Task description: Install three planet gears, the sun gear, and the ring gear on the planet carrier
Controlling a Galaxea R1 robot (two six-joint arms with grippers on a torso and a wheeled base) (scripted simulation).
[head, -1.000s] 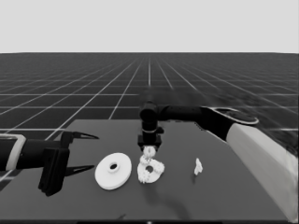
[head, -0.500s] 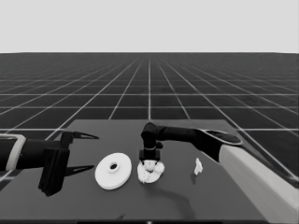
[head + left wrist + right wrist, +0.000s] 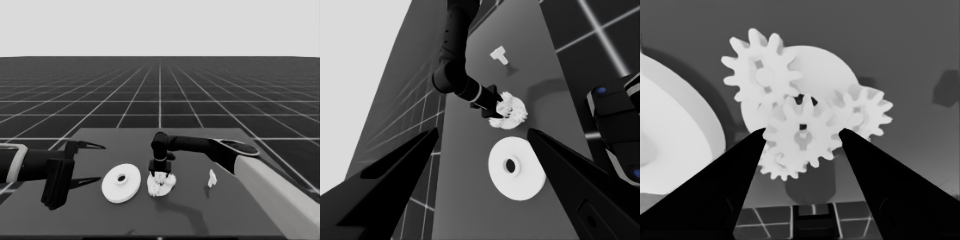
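Observation:
The smaller round part point(image 3: 169, 186) lies mid-table with planet gears on it; the right wrist view shows one gear point(image 3: 761, 75), a second point(image 3: 866, 112) and a third point(image 3: 777, 167) around its middle. My right gripper point(image 3: 160, 171) stands straight down over the stack, shut on a fourth gear point(image 3: 802, 135) just above the middle, not yet meshed with the others. The larger round part point(image 3: 121, 182) lies flat just left of the stack, apart from it. My left gripper point(image 3: 100, 163) waits open over the table's left end.
A thin white piece point(image 3: 212, 178) lies right of the stack, also seen past the right arm in the left wrist view as the thin white piece point(image 3: 498, 55). Dark machinery with blue lights point(image 3: 615, 125) shows at that view's edge.
My right gripper has come down with the gear from above the stack and now holds it low over the middle of the other gears. The left arm has not moved.

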